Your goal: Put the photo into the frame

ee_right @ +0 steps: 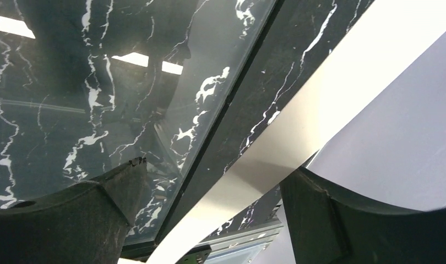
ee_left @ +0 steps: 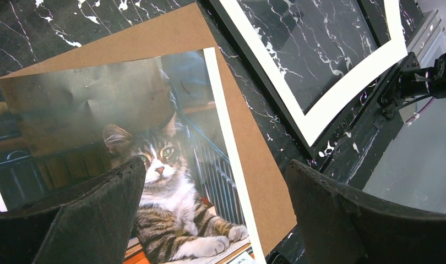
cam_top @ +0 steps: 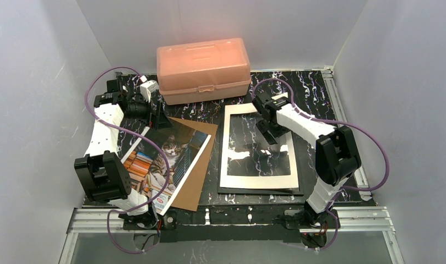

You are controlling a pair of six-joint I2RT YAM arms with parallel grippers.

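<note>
The photo (cam_top: pixel 166 159), a cat print lying face up, rests on a brown backing board (cam_top: pixel 201 165) at the left. The black frame (cam_top: pixel 259 191) lies flat at the right with a white mat (cam_top: pixel 229 148) on it. My left gripper (cam_top: pixel 157 116) hovers open over the photo's far corner. In its wrist view the cat photo (ee_left: pixel 171 165) shows between the spread fingers of that gripper (ee_left: pixel 215 170). My right gripper (cam_top: pixel 266 135) hangs open over the frame's far part. In the right wrist view the gripper (ee_right: pixel 212 176) holds nothing; the frame's pane (ee_right: pixel 99 82) and mat strip (ee_right: pixel 320 104) lie below.
A peach plastic box (cam_top: pixel 204 69) stands at the back centre, close behind both grippers. Grey walls close in the left, right and back sides. The brown board (ee_left: pixel 254 154) sticks out past the photo toward the frame's edge (ee_left: pixel 265 88).
</note>
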